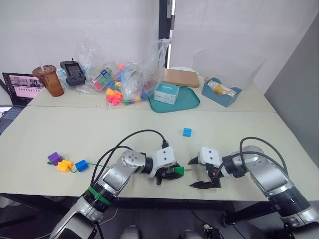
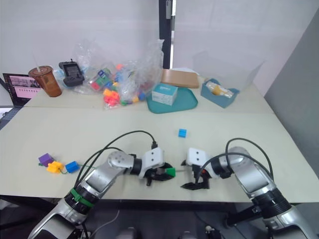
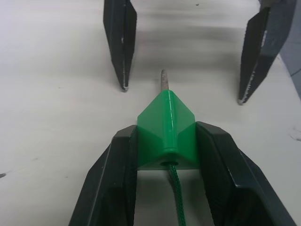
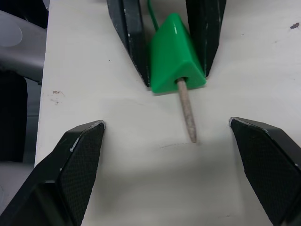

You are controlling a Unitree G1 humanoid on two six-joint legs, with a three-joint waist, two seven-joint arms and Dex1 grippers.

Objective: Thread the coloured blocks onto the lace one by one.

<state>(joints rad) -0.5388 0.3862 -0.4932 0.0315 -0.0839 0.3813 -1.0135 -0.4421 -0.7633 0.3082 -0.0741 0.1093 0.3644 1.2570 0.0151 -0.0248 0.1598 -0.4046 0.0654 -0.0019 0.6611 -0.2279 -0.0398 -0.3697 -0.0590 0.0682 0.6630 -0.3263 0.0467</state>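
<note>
My left gripper (image 1: pixel 174 172) is shut on a green block (image 3: pixel 167 129) just above the table. The green lace (image 3: pixel 175 188) runs through the block, and its grey tip (image 4: pixel 187 113) sticks out toward my right gripper (image 1: pixel 191 173). That gripper is open, one finger on each side of the tip, touching nothing. Purple (image 1: pixel 54 158), orange-yellow (image 1: pixel 64 166) and dark blue (image 1: pixel 81 165) blocks sit together at the front left. The lace (image 1: pixel 94 165) leads from them toward my left arm. A light blue block (image 1: pixel 187 132) lies alone mid-table.
At the back are clear bags of toy pieces (image 1: pixel 119 82), a teal tray (image 1: pixel 189 102) holding a small box, a blue tape dispenser (image 1: pixel 222 92), a brown cup (image 1: pixel 50 79) and a laptop (image 1: pixel 17 87). Both grippers work close to the table's front edge (image 1: pixel 164 196).
</note>
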